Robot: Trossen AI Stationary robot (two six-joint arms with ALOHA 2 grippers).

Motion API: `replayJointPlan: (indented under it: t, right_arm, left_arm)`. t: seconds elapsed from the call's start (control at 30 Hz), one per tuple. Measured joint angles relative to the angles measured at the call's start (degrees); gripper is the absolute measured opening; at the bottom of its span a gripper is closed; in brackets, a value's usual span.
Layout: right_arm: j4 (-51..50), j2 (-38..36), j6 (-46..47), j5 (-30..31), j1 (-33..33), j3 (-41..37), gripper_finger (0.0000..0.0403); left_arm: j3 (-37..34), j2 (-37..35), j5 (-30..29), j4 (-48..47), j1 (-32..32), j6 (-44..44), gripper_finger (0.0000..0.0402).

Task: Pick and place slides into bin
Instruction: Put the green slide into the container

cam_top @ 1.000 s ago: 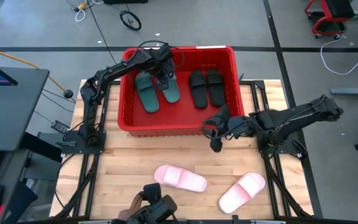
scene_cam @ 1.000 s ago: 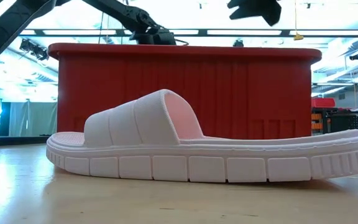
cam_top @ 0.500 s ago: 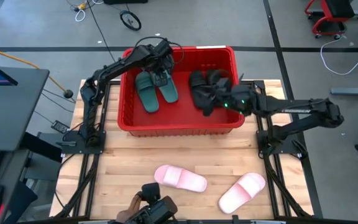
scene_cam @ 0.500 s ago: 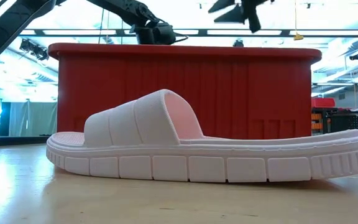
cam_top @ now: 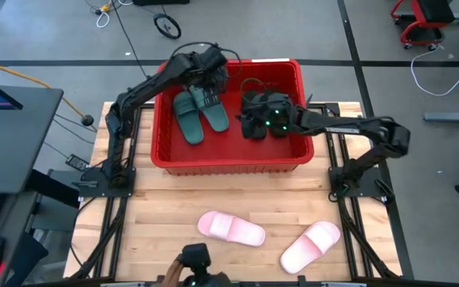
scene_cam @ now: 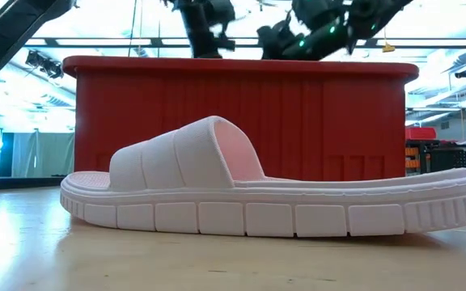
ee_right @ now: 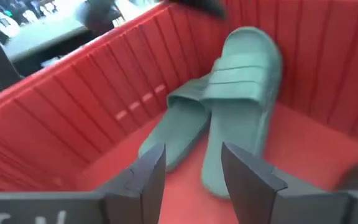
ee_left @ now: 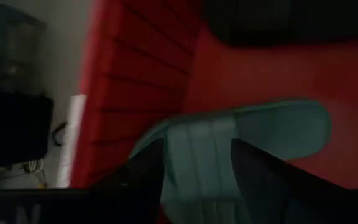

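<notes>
The red bin (cam_top: 229,155) stands at the table's far middle. Two dark green slides (cam_top: 188,121) lie in its left half, soles down; they also show in the right wrist view (ee_right: 238,106). The black slides (cam_top: 280,131) lie in its right half, mostly hidden under my right arm. Two pale pink slides (cam_top: 231,229) (cam_top: 311,245) lie on the table near the front; one fills the low view (scene_cam: 265,194). My left gripper (cam_top: 208,92) hangs open over the green slides' far ends (ee_left: 197,155). My right gripper (cam_top: 247,119) is open and empty over the bin's middle.
The bin's thick rim (scene_cam: 241,66) and ribbed walls (ee_right: 73,118) surround both grippers. A dark device (cam_top: 194,263) sits at the table's near edge. Bare wooden tabletop (cam_top: 174,199) lies between the bin and the pink slides.
My right gripper has swung from in front of the bin's near wall, up over the rim and into the space above the bin, toward the far left. My left gripper has risen a little over the green slides, which lie where they were.
</notes>
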Motion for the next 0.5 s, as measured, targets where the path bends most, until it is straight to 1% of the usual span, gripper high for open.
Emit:
replayJointPlan:
  t: [0.1,0.13,0.23,0.33,0.43,0.5]
  right_arm:
    - [3.4,3.5,3.4,-3.6,-2.5,0.0,0.0162]
    - [4.3,4.6,4.2,-4.2,-3.1,0.0,0.0162]
    - [6.2,7.6,4.5,-5.4,-4.5,0.0,0.0162]
    - [7.0,10.9,4.2,-6.8,-4.6,1.8,0.0162]
    - [6.5,15.3,1.2,-7.2,-4.2,6.7,0.0162]
    - [3.2,18.6,-1.4,-6.7,-4.0,11.9,0.0162]
  left_arm:
    - [7.7,0.0,-0.3,-5.0,-1.0,-1.7,0.0194]
    - [9.3,-0.3,-0.4,-5.7,-1.4,-2.4,0.0195]
    - [5.8,-5.7,-0.5,-1.5,-2.4,-4.2,0.0198]
    - [5.8,-10.3,0.9,-0.8,-3.1,-7.6,0.0197]
    - [5.8,-14.2,1.2,-0.3,-3.4,-10.6,0.0192]
    - [5.8,-16.4,1.5,0.2,-3.5,-12.2,0.0188]
